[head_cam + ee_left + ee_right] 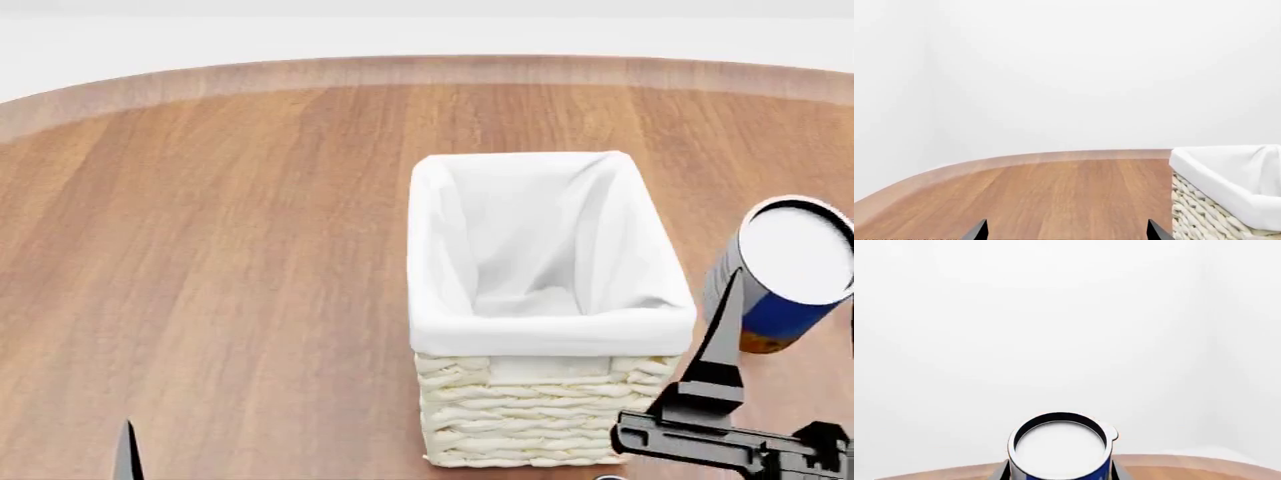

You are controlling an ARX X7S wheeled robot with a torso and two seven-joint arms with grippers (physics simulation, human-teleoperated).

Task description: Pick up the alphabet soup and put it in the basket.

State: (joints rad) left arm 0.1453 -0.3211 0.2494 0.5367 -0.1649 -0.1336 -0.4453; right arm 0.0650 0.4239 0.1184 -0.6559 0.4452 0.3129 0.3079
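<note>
- Head view: alphabet soup (pixel 787 275) clamped in right gripper (pixel 781 330), lifted, tipped toward robot, just right of basket (pixel 554 320)
- Left gripper (pixel 1066 231) spread open, empty, idle
- Needs leftward carry over rim

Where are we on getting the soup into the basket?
Pick-up looks done: the right gripper holds the alphabet soup lifted off the table. In hand: carrying it, beside the basket. Left: move over the empty liner and release.

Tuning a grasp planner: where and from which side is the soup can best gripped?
Grip the can across its round side wall, below the white top, as the right gripper does now, coming from the robot's side. The straight cylinder gives both fingers even contact.
</note>
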